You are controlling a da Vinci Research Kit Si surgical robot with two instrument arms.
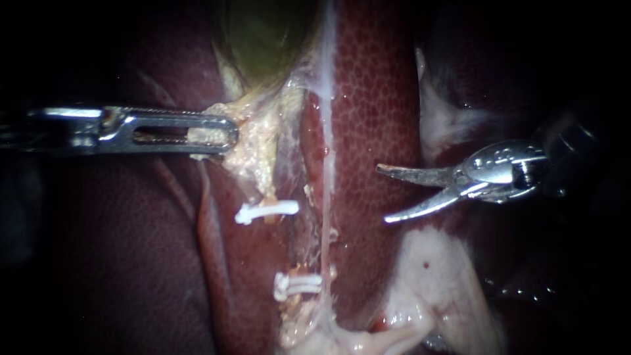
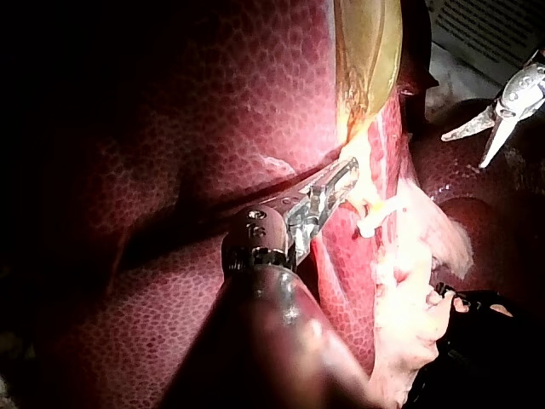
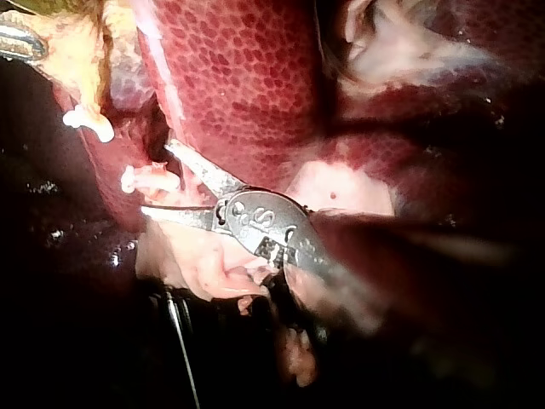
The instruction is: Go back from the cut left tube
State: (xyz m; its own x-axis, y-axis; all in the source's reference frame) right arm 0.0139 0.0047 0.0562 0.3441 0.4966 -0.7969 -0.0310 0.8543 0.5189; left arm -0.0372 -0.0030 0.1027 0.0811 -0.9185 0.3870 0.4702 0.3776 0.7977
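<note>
**Operator:** Where is the left tube?

**Manual:** The left tube [image 1: 267,196] lies parted below the gallbladder [image 1: 263,39]. One clip [image 1: 266,210] sits on its upper stump and a clip pair [image 1: 299,284] on its lower stump, with a bare gap between them. You may read the cut as made.

**Operator:** What is the state of the right instrument?

**Manual:** Your right instrument [image 1: 382,194] hangs over the liver [image 1: 374,98], to the right of the gap and not touching it. Its hand is spread, and nothing lies between the two blades. The likely hazard is the spread blades near the pale strand [image 1: 326,217] that runs just beside the stumps. Withdraw along the shaft line, away from the strand and the clips.

**Operator:** And the left instrument?

**Manual:** Your left instrument [image 1: 227,133] has its hand pressed together, pinching pale tissue [image 1: 253,141] at the foot of the gallbladder. This grip appears to draw the tissue leftward, so the stumps stand apart and the gap is exposed. Hold that grip while you retreat. Releasing it would probably let the stumps fold toward the blades.
</note>
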